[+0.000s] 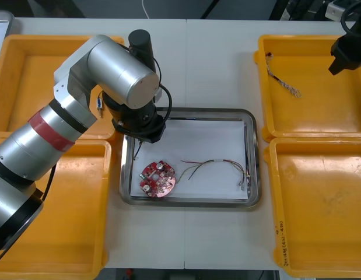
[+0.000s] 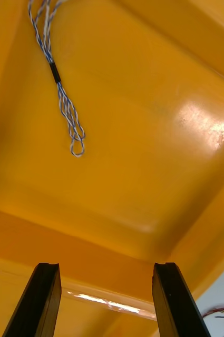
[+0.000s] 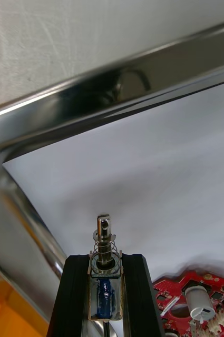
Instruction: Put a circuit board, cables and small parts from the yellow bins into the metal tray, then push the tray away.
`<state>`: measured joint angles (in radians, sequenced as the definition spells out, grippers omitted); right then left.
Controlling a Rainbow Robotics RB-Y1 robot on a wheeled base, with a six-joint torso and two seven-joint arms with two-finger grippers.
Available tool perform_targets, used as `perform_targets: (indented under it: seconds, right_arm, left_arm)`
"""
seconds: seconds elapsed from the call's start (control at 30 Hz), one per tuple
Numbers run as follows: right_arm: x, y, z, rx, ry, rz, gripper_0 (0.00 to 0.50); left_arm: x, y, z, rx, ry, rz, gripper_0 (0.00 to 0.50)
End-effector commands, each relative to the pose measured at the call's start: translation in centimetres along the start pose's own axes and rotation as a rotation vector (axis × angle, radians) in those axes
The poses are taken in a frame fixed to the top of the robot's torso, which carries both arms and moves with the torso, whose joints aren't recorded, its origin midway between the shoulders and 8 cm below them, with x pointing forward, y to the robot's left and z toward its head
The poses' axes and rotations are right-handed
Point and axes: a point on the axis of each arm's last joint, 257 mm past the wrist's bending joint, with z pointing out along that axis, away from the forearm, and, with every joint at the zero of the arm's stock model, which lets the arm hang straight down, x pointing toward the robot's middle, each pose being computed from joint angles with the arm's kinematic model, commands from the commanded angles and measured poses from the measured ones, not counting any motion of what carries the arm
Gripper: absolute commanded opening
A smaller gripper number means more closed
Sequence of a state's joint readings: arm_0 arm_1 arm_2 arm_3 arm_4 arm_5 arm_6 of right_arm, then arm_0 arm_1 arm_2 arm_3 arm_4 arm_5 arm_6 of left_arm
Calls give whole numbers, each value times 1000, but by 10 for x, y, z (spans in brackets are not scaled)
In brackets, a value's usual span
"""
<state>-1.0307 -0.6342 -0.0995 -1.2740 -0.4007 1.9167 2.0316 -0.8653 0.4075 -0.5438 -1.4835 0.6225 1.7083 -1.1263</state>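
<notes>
My left gripper point(image 1: 144, 139) hangs over the far-left corner region of the metal tray point(image 1: 250, 157), just inside its far rim. It is shut on a small metal part point(image 3: 104, 231) with a spring and a pin sticking up between the fingers. The tray is white inside and holds a round red circuit board point(image 1: 158, 178) and a red and yellow cable point(image 1: 218, 166). The board point(image 3: 196, 297) lies just beside the held part. My right gripper point(image 2: 107, 295) stands open over the far right yellow bin point(image 1: 320, 119), a little short of a twisted blue and white cable point(image 2: 64, 100).
Two yellow bins flank the tray on each side; the near right bin point(image 1: 320, 204) and near left bin point(image 1: 58, 221) look bare. Another small part point(image 1: 99, 105) lies in the far left bin beside my left arm. The shiny tray rim point(image 3: 117, 100) runs close past the left fingers.
</notes>
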Motion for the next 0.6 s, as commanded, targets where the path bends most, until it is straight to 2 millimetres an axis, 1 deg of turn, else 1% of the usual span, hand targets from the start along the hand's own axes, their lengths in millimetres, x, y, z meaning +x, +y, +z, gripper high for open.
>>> perform_targets:
  seconds: [0.03,0.1,0.13,0.17,0.2,0.27,0.3,0.33,0.37,0.4,0.43,0.47,0.5,0.57,0.6]
  right_arm:
    - [-26,-7,-16,16,-50,-98,500]
    - [-29,-8,-14,10,-52,-103,500]
    - [-35,-7,-12,-9,-63,-102,500]
    - [-38,-6,-13,-16,-71,-98,500]
    - [-41,-5,-12,-29,-82,-86,500]
    - [-49,-5,-13,-40,-109,-75,500]
    - [-51,-5,-13,-40,-115,-75,500]
    - [-53,-6,-12,-36,-120,-76,500]
    - [-54,-6,-10,-38,-122,-74,500]
    - [-57,-6,-7,-38,-128,-76,500]
    - [-59,-7,-4,-35,-135,-75,500]
    - [-61,-7,-2,-34,-139,-75,500]
    - [-68,-6,1,-30,-158,-76,500]
    - [-72,-6,1,-25,-169,-77,500]
    - [-78,-6,2,-19,-183,-76,500]
  left_arm:
    - [-15,-24,-12,12,-41,-34,4]
    - [-14,-25,-11,14,-36,-33,4]
    - [-12,-27,-10,17,-31,-35,14]
    - [-12,-28,-10,19,-32,-36,45]
    - [-12,-29,-10,21,-31,-35,153]
    - [-10,-30,-9,22,-28,-36,326]
    - [-10,-30,-9,22,-28,-38,356]
    - [-10,-30,-9,24,-28,-39,418]
    - [-10,-30,-9,24,-28,-39,438]
    - [-10,-31,-9,24,-27,-40,475]
    - [-11,-31,-9,26,-29,-42,500]
    - [-10,-31,-9,27,-26,-43,500]
    - [-11,-31,-9,27,-28,-44,500]
    - [-11,-32,-10,29,-31,-47,500]
    - [-13,-32,-13,31,-36,-49,500]
